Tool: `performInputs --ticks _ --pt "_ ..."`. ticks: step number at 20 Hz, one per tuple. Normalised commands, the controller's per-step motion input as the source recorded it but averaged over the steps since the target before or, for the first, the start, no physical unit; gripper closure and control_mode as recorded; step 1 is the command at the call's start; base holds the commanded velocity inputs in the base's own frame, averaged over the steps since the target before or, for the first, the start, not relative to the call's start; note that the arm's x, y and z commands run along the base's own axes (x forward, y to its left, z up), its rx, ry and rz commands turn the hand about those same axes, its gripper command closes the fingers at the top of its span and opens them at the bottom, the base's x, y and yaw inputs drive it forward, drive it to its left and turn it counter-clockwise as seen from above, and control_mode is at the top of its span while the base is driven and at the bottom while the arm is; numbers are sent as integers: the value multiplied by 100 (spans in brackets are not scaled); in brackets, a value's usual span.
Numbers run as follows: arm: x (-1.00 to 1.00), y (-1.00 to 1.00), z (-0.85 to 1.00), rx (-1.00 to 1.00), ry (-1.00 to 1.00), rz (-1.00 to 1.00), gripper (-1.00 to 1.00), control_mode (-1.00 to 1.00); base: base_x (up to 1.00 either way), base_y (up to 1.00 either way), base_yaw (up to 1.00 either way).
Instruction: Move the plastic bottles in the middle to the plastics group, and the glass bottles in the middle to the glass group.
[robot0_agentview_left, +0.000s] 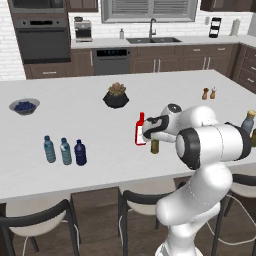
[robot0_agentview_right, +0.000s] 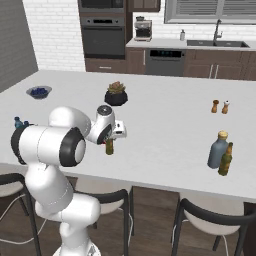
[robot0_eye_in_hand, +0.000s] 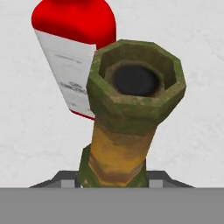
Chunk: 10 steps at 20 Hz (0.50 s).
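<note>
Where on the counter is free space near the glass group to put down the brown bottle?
Bare counter lies left of the grey-blue bottle and olive-brown bottle, toward the middle, and behind them up to the shakers. It is crowded where the gripper is at the brown bottle, with the red bottle close beside.

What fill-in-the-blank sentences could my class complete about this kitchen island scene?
1. The dark navy stubby plastic bottle stands beside two pale ___ water bottles.
2. The tool is at the yellowish neck of the slim ___ bottle.
3. The red flask-shaped bottle has a ___ label.

Answers: blue; brown; white
</note>
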Motion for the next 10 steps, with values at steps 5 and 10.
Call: performInputs --ticks 5,10 --pt "-18 -27 14 0 0 -8 100 -100 0 0 0" --pt "-31 -64 31 1 0 -22 100 -100 0 0 0"
